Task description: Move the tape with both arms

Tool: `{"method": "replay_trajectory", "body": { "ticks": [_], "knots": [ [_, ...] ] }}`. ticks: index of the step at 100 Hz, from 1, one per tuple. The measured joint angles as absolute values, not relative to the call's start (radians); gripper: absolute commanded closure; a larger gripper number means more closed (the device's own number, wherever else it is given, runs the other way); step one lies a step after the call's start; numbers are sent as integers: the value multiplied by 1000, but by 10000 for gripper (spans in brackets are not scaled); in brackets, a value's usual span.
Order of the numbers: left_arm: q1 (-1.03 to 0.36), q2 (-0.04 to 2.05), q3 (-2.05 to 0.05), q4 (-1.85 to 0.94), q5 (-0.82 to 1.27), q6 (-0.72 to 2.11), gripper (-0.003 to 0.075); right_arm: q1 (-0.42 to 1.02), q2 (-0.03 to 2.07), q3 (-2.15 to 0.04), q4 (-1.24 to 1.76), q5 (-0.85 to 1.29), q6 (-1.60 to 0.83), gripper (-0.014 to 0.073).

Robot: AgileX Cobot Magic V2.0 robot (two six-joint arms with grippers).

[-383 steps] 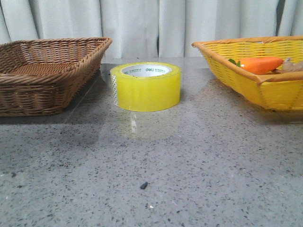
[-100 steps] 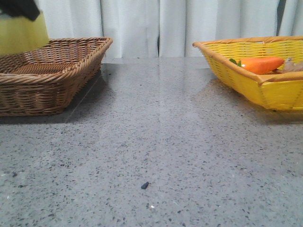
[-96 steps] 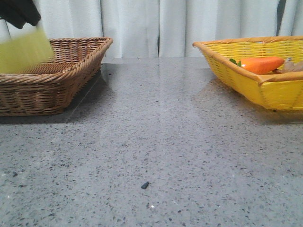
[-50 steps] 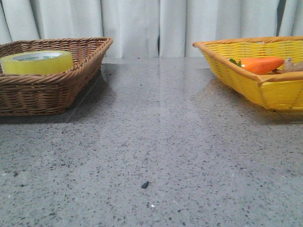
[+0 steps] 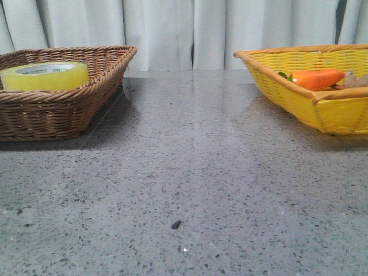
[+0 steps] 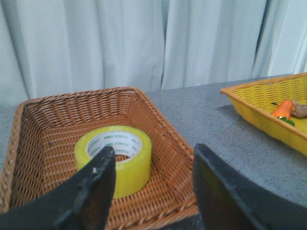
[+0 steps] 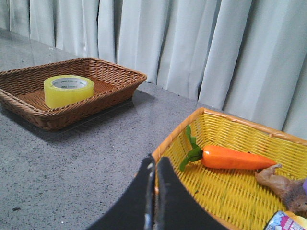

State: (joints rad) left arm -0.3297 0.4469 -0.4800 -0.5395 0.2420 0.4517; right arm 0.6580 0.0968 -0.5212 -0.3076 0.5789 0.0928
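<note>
The yellow tape roll lies flat inside the brown wicker basket at the left of the table. It also shows in the left wrist view and in the right wrist view. My left gripper is open and empty, back from the basket with the tape beyond its fingers. My right gripper is shut and empty, near the rim of the yellow basket. Neither arm shows in the front view.
The yellow basket at the right holds an orange carrot and other small items. A small dark speck lies on the grey stone table. White curtains hang behind.
The tape still lies in the brown basket, as before. The left gripper is still out of the front view.
</note>
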Motion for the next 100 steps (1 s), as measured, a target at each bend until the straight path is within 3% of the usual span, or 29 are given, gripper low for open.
{"method": "replay_trajectory", "body": {
  "ticks": [10, 22, 100],
  "knots": [
    [-330, 384, -415, -539, 219, 452, 507, 658, 83, -507, -312, 576, 93, 660],
    [-330, 361, -390, -547, 217, 452, 744, 658, 83, -505, -312, 576, 91, 660],
    [-330, 359, -385, -625, 215, 452, 741, 658, 83, -503, -312, 576, 91, 660]
  ]
}}
